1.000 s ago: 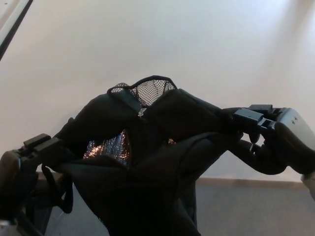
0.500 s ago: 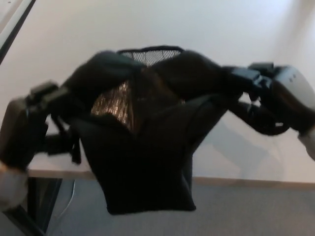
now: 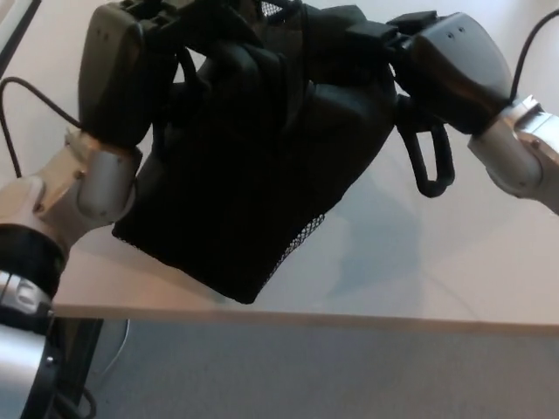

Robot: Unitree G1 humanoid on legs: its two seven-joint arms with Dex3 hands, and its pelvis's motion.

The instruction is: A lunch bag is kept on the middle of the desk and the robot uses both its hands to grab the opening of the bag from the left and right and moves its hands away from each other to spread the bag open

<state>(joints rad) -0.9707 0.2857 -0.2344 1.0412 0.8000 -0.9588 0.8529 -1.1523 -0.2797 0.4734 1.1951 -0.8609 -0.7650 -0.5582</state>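
The black lunch bag (image 3: pixel 253 175) hangs between the two hands, its body tilted, with its lower corner reaching down near the front edge of the pale bench (image 3: pixel 419 262). The left hand (image 3: pixel 131 61) is clamped on the bag's upper left rim at the top of the head view; its fingers are buried in the dark fabric there, and the grey wrist and forearm slope down and away from it towards the lower left corner. The right hand (image 3: pixel 445 57) grips the upper right rim, level with the left hand, with the bag's top slack and bunched between them. Just below the right hand, on its inner side, its own black lower fingers stick out over the bench. A strip of black mesh (image 3: pixel 297 240) shows along the bag's lower right edge, well below both hands. The bag's mouth sits at the very top of the frame, between the hands, and its inside cannot be made out. A thin black cable (image 3: pixel 31 92) curves beside the left forearm.
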